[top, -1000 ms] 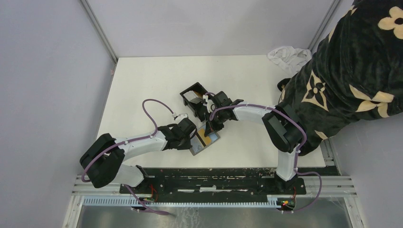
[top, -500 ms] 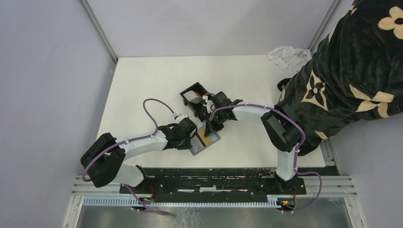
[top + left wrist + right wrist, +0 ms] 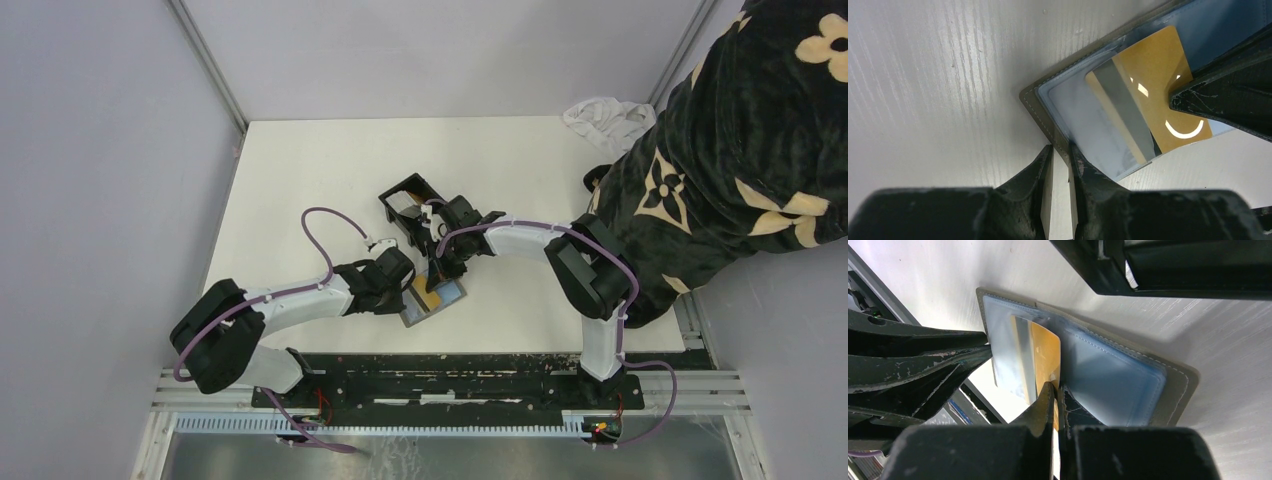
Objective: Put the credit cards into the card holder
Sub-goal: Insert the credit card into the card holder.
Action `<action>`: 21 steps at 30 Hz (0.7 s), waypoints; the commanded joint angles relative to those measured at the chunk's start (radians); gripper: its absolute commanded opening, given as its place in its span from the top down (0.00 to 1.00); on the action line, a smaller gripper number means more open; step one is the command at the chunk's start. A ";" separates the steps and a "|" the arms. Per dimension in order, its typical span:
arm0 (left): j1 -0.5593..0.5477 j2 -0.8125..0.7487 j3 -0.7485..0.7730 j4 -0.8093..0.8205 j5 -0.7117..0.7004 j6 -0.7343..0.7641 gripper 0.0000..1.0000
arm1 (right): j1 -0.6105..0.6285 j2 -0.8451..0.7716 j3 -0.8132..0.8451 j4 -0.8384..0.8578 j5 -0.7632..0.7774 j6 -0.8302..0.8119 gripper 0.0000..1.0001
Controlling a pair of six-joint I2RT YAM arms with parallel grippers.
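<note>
An open grey wallet with blue lining [image 3: 447, 296] lies flat near the table's front. My left gripper [image 3: 1059, 150] is slightly open at the wallet's left edge [image 3: 1034, 100]. My right gripper [image 3: 1057, 387] is shut on the tan-gold card [image 3: 1045, 352], which is half out of the wallet pocket; the card also shows in the left wrist view [image 3: 1158, 80]. A whitish card [image 3: 1083, 117] lies under it in the wallet. The black card holder [image 3: 405, 198] stands just behind the wallet, open side up, and its wall shows in the right wrist view [image 3: 1158, 265].
A person in a black floral garment [image 3: 740, 150] leans over the table's right side. A white cloth [image 3: 605, 115] lies at the back right corner. A black metal rail [image 3: 440, 375] runs along the near edge.
My right wrist has shifted slightly left. The wallet and the tan-gold card have turned a little. The left arm has held still.
</note>
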 commanded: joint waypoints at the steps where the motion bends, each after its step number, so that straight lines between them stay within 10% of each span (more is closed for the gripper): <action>1: -0.003 0.061 -0.034 0.052 0.040 -0.015 0.75 | 0.027 0.040 -0.009 -0.030 0.045 0.001 0.99; 21: -0.003 0.063 -0.042 0.065 0.052 -0.015 0.76 | 0.106 0.008 -0.038 -0.008 0.123 0.067 0.88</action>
